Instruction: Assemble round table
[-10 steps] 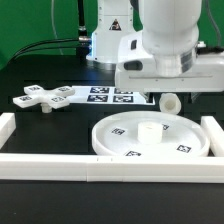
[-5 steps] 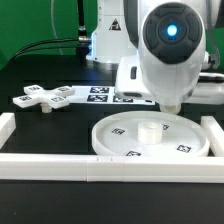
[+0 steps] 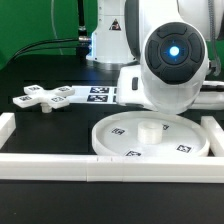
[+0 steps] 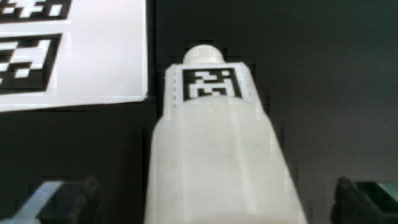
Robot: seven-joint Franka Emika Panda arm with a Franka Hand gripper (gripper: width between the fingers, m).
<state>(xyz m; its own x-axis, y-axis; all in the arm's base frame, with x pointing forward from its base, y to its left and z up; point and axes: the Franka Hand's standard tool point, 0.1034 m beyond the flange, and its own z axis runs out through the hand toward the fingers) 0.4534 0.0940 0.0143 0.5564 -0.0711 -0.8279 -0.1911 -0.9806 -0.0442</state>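
**Fingers** [image 4: 61,202]: two, dark, set wide apart and holding nothing. Only their tips show, in the wrist view. The gripper [image 4: 214,205] stands spread over the leg. In the exterior view it is hidden behind the arm [image 3: 172,62].

**Leg** [image 4: 214,150]: short white cylinder lying on the black table [image 4: 329,90] between the two fingers. Dark table shows on either side of it, so neither tip appears to touch it. Its length runs across the line joining the tips. It has one square tag [image 4: 214,82] on its side, near the rounded end farthest from the fingers.

**Marker board** [image 4: 71,55]: flat, white, printed with tags. It lies off to one finger's side, beyond the tips and just beside the leg's far end, with a narrow dark strip between.

**Disc** [image 3: 170,135]: large, rimmed, flat on the table, with its hub [image 3: 150,127] standing up at the centre. It is near the fingers, on the camera side of the arm that hides them.

**Foot** [image 3: 42,98]: cross-shaped and tagged, well apart from the fingers toward the exterior view's left.

**Rails** [image 3: 50,162]: long and white, standing on the table, beyond the disc from the fingers.
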